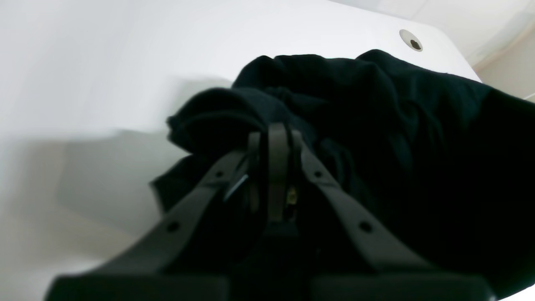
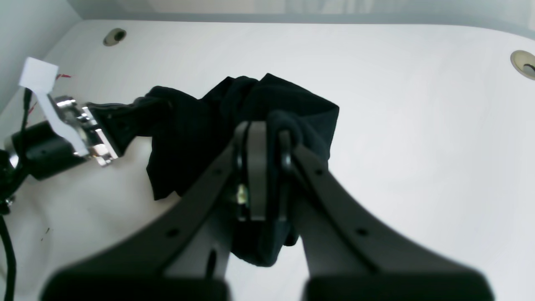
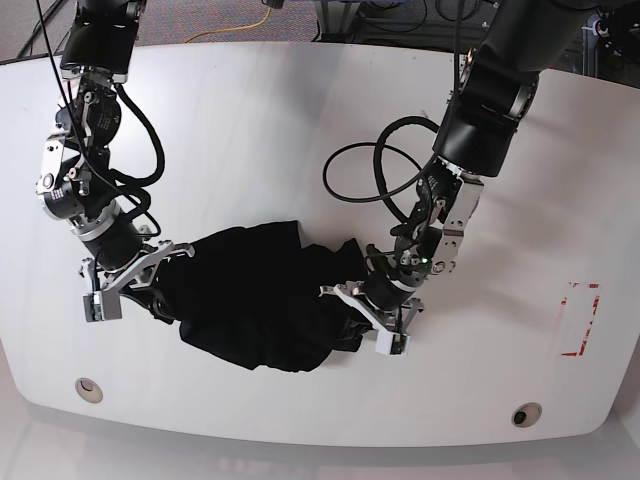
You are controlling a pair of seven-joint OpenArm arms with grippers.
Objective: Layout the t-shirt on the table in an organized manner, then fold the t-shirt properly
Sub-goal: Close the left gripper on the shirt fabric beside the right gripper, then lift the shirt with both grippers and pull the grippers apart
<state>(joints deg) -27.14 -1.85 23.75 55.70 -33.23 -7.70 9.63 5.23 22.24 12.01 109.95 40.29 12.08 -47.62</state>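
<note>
The black t-shirt lies bunched and wrinkled on the white table, stretched between my two grippers. In the base view my left gripper is shut on the shirt's right end. The left wrist view shows its fingers pinching a rolled fold of the t-shirt. At the other end, my right gripper is shut on the cloth. The right wrist view has its fingers clamped on a fold of the t-shirt, with the left gripper gripping the far side.
A red tape rectangle marks the table's right side. Grommet holes sit near the front edge. Black cables loop over the table beside the left arm. The table's curved front edge runs just below the shirt.
</note>
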